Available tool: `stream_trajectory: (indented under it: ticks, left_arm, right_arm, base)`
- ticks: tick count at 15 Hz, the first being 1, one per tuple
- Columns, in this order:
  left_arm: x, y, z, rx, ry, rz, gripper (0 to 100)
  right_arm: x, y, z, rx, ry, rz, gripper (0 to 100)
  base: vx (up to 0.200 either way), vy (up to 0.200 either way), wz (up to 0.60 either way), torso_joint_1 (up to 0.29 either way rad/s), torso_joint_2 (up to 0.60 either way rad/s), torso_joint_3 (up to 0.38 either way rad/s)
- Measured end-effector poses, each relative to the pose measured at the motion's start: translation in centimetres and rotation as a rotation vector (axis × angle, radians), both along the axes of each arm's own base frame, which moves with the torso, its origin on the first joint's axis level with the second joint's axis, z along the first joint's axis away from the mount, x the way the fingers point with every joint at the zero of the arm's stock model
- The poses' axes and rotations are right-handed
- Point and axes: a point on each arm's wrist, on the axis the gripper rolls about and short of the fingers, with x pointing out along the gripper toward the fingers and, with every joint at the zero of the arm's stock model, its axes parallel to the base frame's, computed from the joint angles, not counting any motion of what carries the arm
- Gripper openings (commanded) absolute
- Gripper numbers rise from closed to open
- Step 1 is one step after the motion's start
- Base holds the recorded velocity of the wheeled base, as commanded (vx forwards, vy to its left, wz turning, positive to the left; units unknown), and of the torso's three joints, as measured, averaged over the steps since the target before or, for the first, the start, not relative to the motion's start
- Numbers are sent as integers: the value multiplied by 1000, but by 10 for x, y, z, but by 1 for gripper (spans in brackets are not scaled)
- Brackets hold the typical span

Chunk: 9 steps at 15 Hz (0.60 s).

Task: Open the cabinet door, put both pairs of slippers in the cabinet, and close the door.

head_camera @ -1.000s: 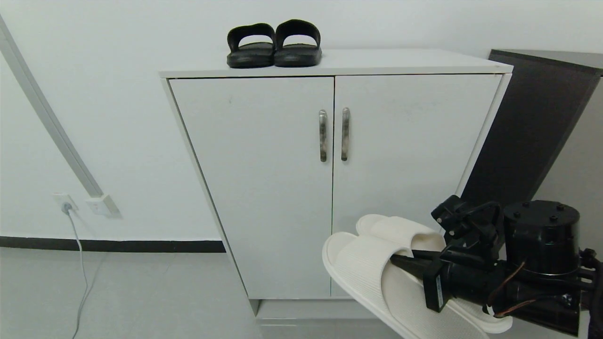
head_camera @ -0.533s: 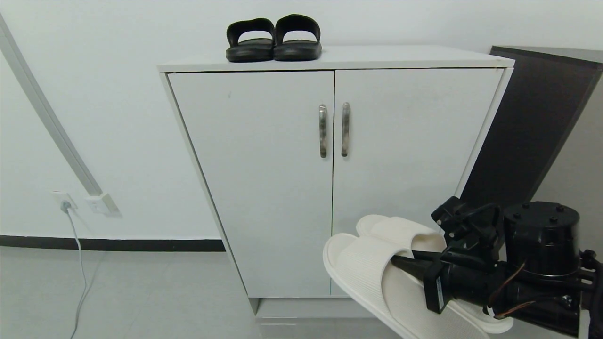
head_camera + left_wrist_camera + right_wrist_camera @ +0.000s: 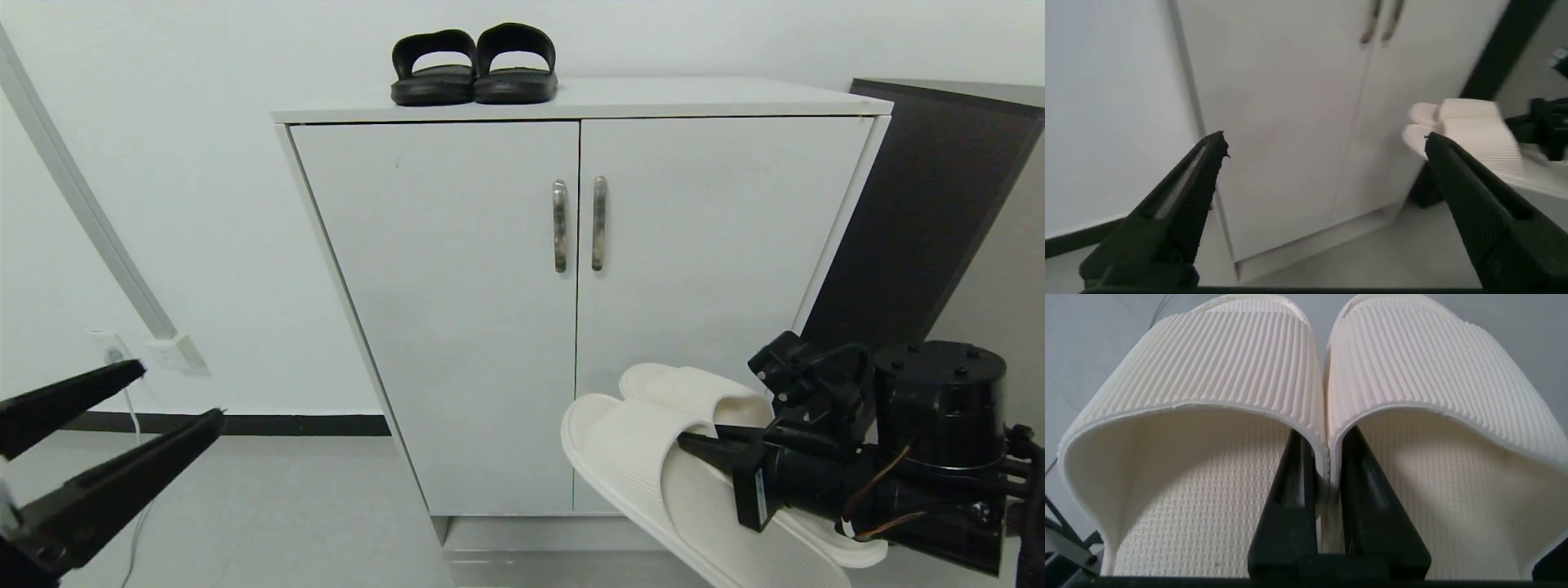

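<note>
The left gripper (image 3: pixel 181 389) hangs at the near left, fingers spread, empty. It should probably close squarely around one of the two handles (image 3: pixel 559 226) and pull along the door's arc. Both doors of the cabinet (image 3: pixel 457 327) are shut. Two black slippers (image 3: pixel 473 69) sit on top. At the near right, the right gripper (image 3: pixel 1325 457) is clamped on two white slippers (image 3: pixel 645 441).

A pale wall (image 3: pixel 204 204) fills the background. A grey duct (image 3: pixel 82 204) runs slantwise down it to a small white box (image 3: pixel 175 353). Just beside the box sits a socket (image 3: pixel 110 347) with something plugged in, and a thin cable (image 3: pixel 132 408) drops from it toward the grey floor (image 3: pixel 310 523). A dark skirting strip (image 3: pixel 302 425) lines the wall's foot. At the right stands a dark panel (image 3: pixel 931 212), perhaps the side of another unit.
</note>
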Motion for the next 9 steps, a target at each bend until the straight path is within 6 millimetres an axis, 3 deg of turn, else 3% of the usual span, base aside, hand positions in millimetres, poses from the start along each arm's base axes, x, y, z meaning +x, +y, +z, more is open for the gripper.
stream_trajectory:
  ticks: [4,9]
  left_arm:
    - [46,-33,31,-48,39,-226,100]
    - [93,-84,50,-130,125,-470,100]
  right_arm:
    - [4,-1,1,4,-4,-13,0]
    - [9,-2,1,-15,-13,-83,0]
  base:
    - [0,0,0,0,0,0]
    - [0,0,0,0,0,0]
